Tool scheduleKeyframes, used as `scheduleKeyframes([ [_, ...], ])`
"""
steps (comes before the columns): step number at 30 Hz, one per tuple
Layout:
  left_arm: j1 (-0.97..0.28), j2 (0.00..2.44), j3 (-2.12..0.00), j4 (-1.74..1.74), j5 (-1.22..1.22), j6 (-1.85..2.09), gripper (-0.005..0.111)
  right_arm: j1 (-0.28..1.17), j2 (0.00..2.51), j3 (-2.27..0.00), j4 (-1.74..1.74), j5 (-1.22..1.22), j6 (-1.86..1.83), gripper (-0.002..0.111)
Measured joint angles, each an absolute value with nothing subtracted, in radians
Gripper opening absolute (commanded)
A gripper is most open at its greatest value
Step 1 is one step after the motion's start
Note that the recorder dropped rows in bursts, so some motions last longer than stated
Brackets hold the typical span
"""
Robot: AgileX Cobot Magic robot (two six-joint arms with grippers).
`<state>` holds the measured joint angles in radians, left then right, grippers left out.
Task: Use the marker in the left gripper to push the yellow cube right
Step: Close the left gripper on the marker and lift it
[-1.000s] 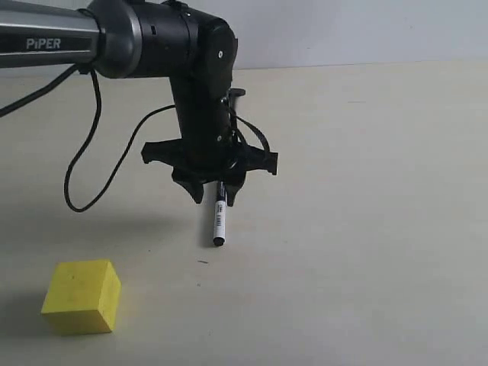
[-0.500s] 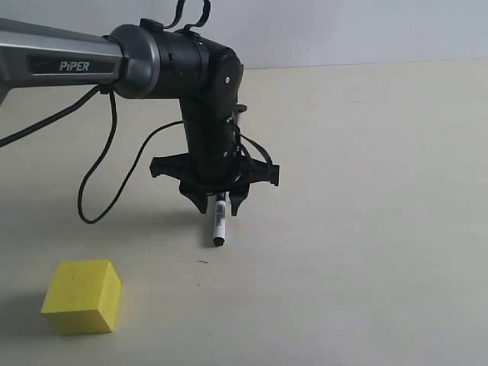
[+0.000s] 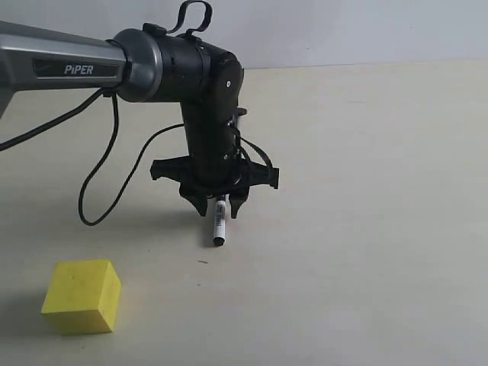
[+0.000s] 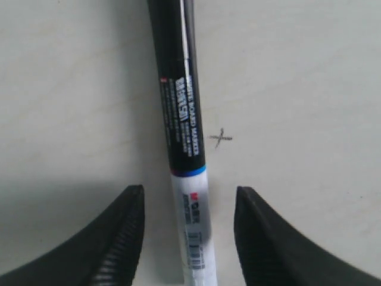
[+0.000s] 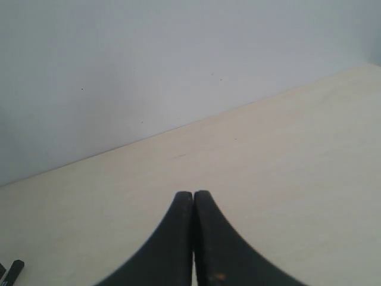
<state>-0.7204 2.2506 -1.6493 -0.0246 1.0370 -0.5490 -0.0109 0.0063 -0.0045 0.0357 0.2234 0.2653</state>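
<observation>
We are looking at the left gripper (image 3: 218,211) hanging over the pale desk (image 3: 366,229). It is pointing straight down from a grey-and-black arm (image 3: 69,67) that is reaching in from the left of the exterior view. The marker (image 3: 219,227) is lying flat on the desk below it. Its white barrel is showing under the jaws and its black end is resting on the desk.

In the left wrist view the jaws are standing apart on either side of the marker, and a strip of desk is showing between each fingertip (image 4: 128,208) and the barrel. Whether they are gripping it farther back, we cannot tell. A small pencilled cross (image 4: 221,138) is showing on the desk just beside the marker in that view.

The yellow cube (image 3: 82,296) is sitting flat on the desk, well apart from the marker, to its left and nearer the camera in the exterior view. It is standing clear of both the gripper and the arm. A black cable (image 3: 113,126) is looping down from the arm on the gripper's left.

The right gripper (image 5: 193,195) is showing in its own wrist view. Its jaws are pressed together along their whole length, and it is hovering over the desk with a pale wall (image 5: 178,59) behind.
</observation>
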Motion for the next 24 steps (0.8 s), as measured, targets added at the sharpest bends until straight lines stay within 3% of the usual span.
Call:
scheduleKeyframes([
  [24, -0.720, 2.255, -1.649, -0.025, 1.015, -0.549, 0.047, -0.011, 0.006, -0.005, 0.036, 0.223, 0.265, 0.000],
])
